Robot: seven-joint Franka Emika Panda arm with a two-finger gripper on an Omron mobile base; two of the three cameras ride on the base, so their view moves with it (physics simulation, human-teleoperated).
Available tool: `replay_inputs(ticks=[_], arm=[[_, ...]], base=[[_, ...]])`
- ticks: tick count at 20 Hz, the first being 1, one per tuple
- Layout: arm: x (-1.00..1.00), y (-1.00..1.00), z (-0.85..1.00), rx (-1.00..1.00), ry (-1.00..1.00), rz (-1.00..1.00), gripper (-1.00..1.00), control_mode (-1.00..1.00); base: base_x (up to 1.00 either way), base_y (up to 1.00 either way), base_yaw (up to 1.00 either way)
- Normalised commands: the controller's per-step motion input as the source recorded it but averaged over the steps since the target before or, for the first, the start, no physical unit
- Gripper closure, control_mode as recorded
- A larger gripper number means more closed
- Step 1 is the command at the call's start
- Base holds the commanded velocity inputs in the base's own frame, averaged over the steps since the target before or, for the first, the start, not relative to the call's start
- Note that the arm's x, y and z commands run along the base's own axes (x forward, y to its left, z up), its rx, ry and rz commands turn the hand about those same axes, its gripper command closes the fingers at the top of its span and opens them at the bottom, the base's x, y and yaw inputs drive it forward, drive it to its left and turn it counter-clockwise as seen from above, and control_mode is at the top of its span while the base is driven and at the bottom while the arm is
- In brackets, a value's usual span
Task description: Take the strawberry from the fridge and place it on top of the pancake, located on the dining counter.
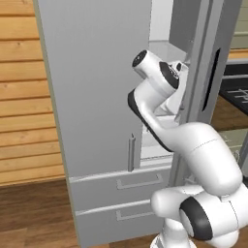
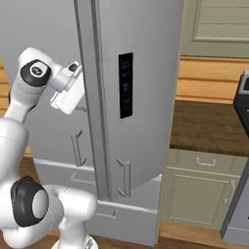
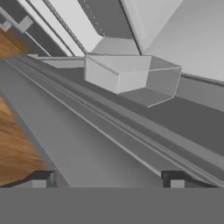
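Tool (image 3: pixel 107 178) spread, holding nothing, reaching into the fridge (image 1: pixel 97 121), one door ajar; white interior beyond

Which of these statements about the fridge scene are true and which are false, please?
1. One door of the fridge is open. True.
2. The jaws are shut on a strawberry. False: in the hand view the fingertips are wide apart with nothing between them.
3. The fridge has two drawers under its doors. True.
4. The wall left of the fridge is white tile. False: it is horizontal wooden planks.
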Motion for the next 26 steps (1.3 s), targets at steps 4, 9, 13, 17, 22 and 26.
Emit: replay_inputs(ticks=[4,9,13,17,22,26], arm=[[-0.71,-0.94,0.00,0.02,0.00,-0.15,-1.00,-1.00],[-0.61,-1.00,0.00,0.03,0.00,-0.15,-1.00,-1.00],[-0.14,-1.00,0.04,0.07,-0.03,-0.01,-1.00,-1.00],[-0.23,-0.84,0.02,0.06,-0.09,0.00,-1.00,-1.00],[-0.15,-0.39,0.00,0.00,-0.03,0.00,-1.00,-1.00],[-0.12,0.39,0.00,0.00,-0.01,0.00,-1.00,-1.00]], base=[[0.00,0.00,0.00],[0.00,0.00,0.00],[0.00,0.00,0.00],[0.00,0.00,0.00],[0.00,0.00,0.00],[0.00,0.00,0.00]])
